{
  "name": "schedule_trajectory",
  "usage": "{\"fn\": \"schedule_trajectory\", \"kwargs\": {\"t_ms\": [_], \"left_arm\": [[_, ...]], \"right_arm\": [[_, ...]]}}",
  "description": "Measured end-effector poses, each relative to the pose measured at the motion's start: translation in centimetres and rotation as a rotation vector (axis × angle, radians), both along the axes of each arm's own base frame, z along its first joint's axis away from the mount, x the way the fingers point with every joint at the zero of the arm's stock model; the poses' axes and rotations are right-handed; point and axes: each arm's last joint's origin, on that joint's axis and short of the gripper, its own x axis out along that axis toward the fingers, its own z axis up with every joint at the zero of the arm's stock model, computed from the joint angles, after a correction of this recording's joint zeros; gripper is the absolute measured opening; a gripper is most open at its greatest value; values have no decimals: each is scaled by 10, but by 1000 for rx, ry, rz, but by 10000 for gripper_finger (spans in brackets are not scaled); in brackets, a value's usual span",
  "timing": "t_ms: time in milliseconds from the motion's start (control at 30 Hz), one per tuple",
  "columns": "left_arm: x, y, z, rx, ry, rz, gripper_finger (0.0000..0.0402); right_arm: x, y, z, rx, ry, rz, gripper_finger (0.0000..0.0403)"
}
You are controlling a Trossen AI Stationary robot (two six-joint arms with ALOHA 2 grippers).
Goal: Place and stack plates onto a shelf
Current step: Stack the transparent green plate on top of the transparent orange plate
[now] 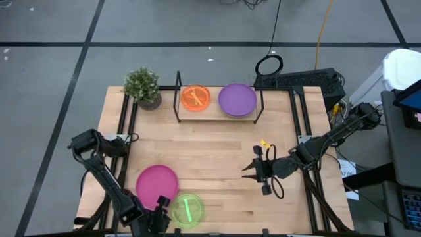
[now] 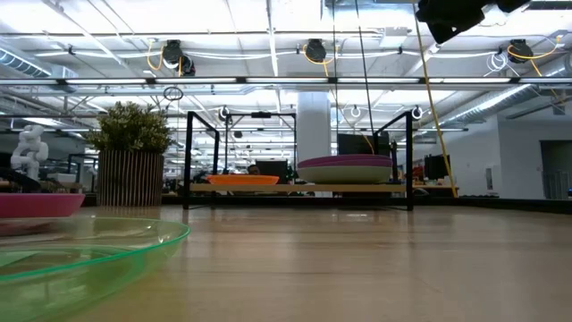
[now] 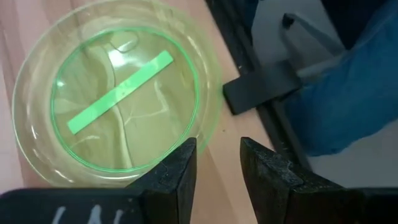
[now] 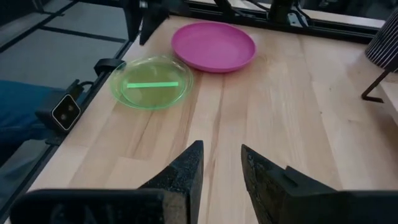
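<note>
A translucent lime-green plate lies flat on the table by its near edge, and a magenta plate lies flat just beyond it to the left. The shelf stands at the far middle with an orange plate and a purple plate on its board. My left gripper is open and slants down over the green plate's rim on the near-edge side, with nothing between its fingers. My right gripper hangs open above bare wood right of the middle and faces the two loose plates.
A potted plant stands left of the shelf. Black rails run along the table's left and right sides. A small black camera block sits at the near edge, and blue cloth shows beyond that edge. Bare wood lies between the shelf and the plates.
</note>
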Motion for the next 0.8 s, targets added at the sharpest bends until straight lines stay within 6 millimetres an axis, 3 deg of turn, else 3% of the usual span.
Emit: {"fn": "schedule_trajectory", "kwargs": {"t_ms": [467,633,800], "left_arm": [[3,-8,-29,127,-24,-117,198],[5,-7,-37,203,-48,-146,179],[5,-7,-38,264,-77,-212,128]], "right_arm": [[1,1,3,-22,-36,21,91],[1,1,3,-29,-36,24,91],[1,1,3,-32,-36,26,91]]}}
